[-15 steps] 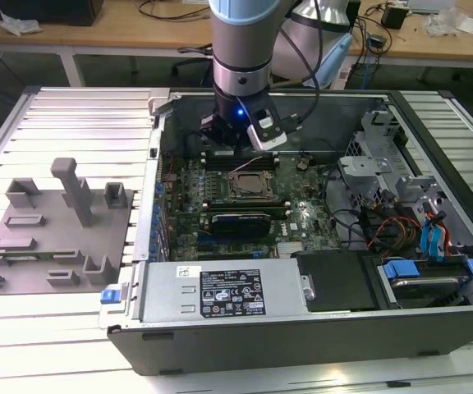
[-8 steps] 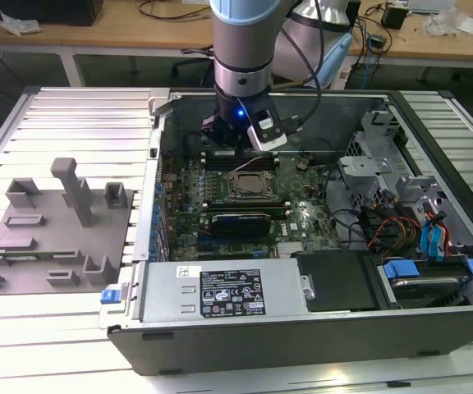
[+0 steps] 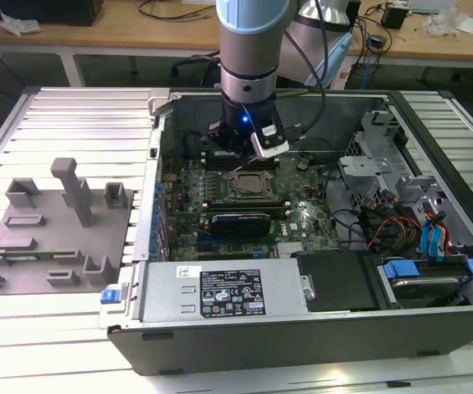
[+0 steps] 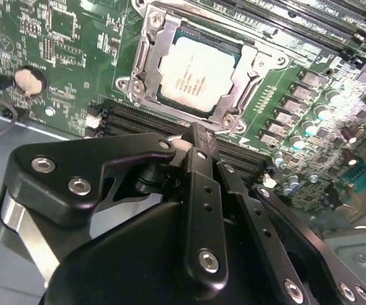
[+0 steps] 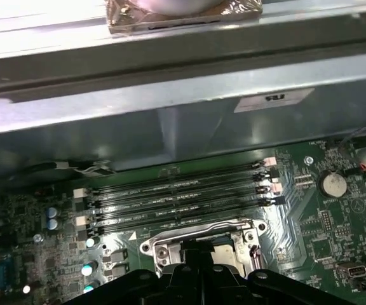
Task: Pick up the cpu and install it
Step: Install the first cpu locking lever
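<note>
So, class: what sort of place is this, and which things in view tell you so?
Probably a robotics or electronics lab: an open computer case on a slatted metal table, the robot arm reaching inside it, and workbenches with loose cables behind.

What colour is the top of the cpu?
Silvery-white; the cpu shows best in the second wrist view.

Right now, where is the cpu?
The cpu sits in the metal-framed socket on the motherboard, just past the gripper in the second wrist view.
</note>
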Available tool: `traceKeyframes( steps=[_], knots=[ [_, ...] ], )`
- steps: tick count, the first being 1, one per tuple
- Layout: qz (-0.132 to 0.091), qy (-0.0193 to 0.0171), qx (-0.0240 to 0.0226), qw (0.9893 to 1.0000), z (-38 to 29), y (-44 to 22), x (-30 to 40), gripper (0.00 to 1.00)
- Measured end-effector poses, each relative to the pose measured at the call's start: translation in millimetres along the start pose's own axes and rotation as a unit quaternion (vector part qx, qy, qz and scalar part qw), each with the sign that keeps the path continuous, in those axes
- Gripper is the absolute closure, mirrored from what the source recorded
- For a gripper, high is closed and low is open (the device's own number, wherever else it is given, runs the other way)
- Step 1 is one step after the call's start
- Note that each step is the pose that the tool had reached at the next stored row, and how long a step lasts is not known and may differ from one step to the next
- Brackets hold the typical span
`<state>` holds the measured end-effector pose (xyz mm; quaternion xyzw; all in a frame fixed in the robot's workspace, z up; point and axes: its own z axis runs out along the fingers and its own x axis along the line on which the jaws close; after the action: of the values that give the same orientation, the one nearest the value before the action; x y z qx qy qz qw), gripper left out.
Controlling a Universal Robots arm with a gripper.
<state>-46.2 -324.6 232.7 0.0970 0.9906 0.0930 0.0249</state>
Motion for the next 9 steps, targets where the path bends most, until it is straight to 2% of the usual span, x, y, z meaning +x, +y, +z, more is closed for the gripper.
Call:
traceKeyframes(
  steps=[4, 9],
  knots=[
    [0.035, -0.0068, 0.0012, 0.9994, 5.2, 0.2, 0.3, 0.89],
    [0.044, -0.0085, 0.0015, 0.9990, 10.8, 4.2, 1.5, 0.89]
  ],
)
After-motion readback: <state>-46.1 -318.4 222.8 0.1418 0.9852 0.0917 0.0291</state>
